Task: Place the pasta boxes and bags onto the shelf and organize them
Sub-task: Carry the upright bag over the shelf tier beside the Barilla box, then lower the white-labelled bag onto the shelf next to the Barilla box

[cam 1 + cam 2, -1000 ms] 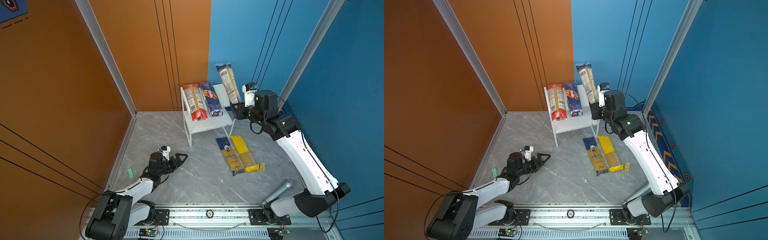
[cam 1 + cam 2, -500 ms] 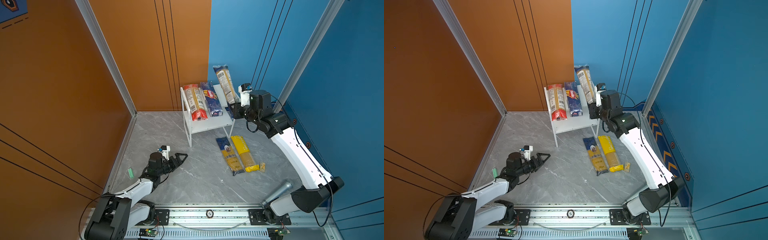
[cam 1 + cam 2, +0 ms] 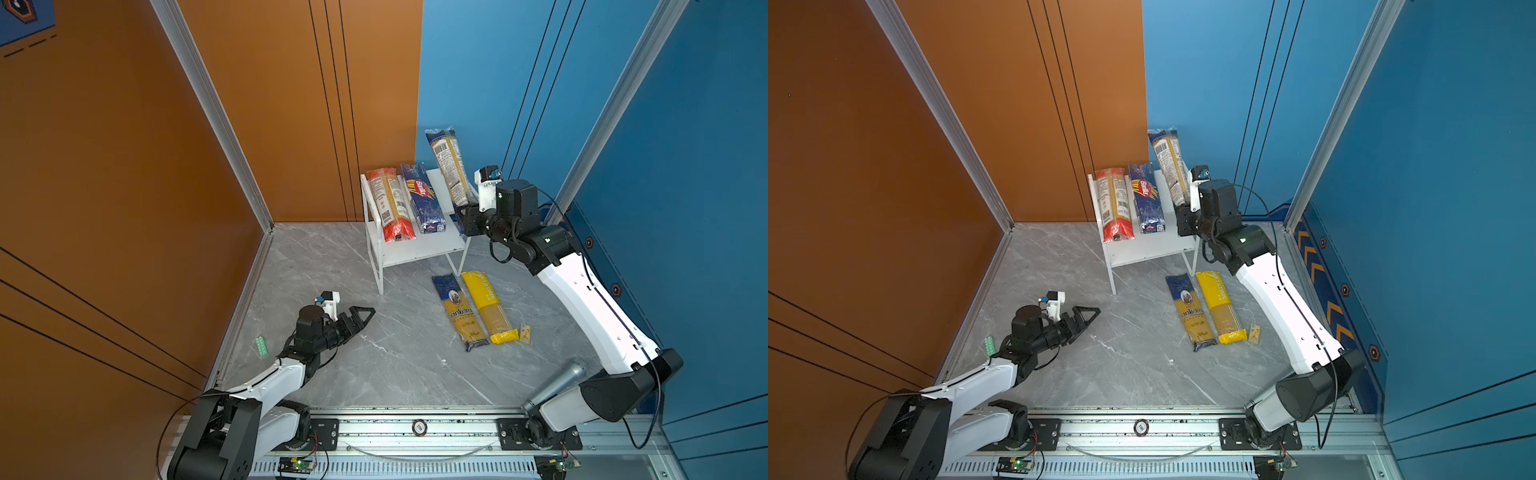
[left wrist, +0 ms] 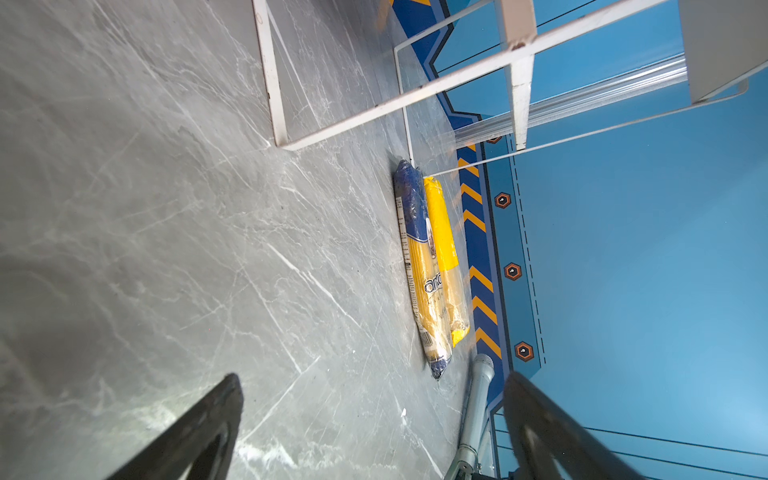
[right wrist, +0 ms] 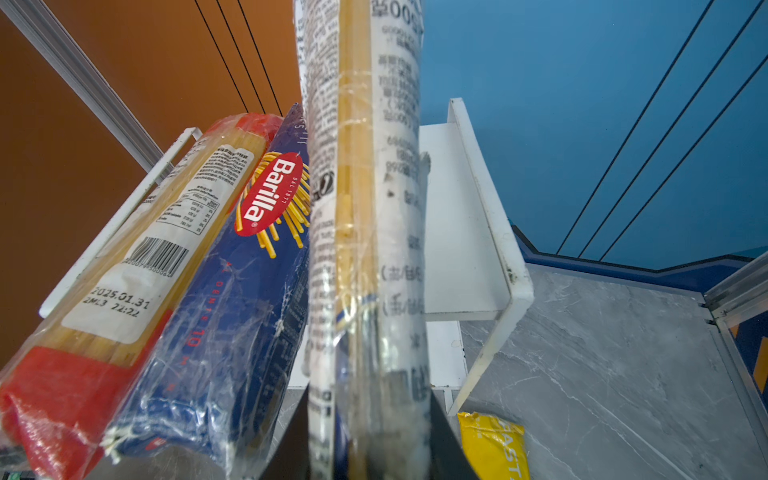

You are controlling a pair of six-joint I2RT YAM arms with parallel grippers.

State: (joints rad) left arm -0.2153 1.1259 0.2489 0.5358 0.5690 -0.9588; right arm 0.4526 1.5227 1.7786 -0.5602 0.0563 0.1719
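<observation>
a white two-tier shelf point(image 3: 419, 249) of flat boards on thin metal frame legs is seen at the upper middle of both top views, set on a grey, marble-veined floor point(image 3: 374, 365). two long, narrow spaghetti packs are laid side by side and touching on its upper board: a clear film pack with red ends point(image 3: 390, 203) and a dark blue barilla pack point(image 3: 422, 197), their near ends carried past the board's front edge. a clear pack with a white printed label point(image 3: 446, 166) and a dark blue top end is pinched at its lower end by the right gripper point(image 3: 464, 210). it is stood steeply over the right part of the upper board, tilted toward the upper left; contact with the board cannot be told. below the shelf in the frame, a blue-and-yellow pack with a portrait point(image 3: 459, 309) and a bright yellow pack point(image 3: 488, 305) are laid flat on the floor, a narrow gap between their sides. the left gripper point(image 3: 360, 318) is found at the lower left, low over the floor, its black triangular fingers point(image 4: 195, 428) spread wide with nothing between them.

only in the right wrist view are the crinkled film, the pale strands behind it, and a barcode and stamped date on the red-ended pack made out. only in the left wrist view are the floor packs shown from the side near the shelf's legs, rounded and glossy. a small yellowish piece point(image 3: 525, 333) beside the yellow pack is shown in the top views alone.
</observation>
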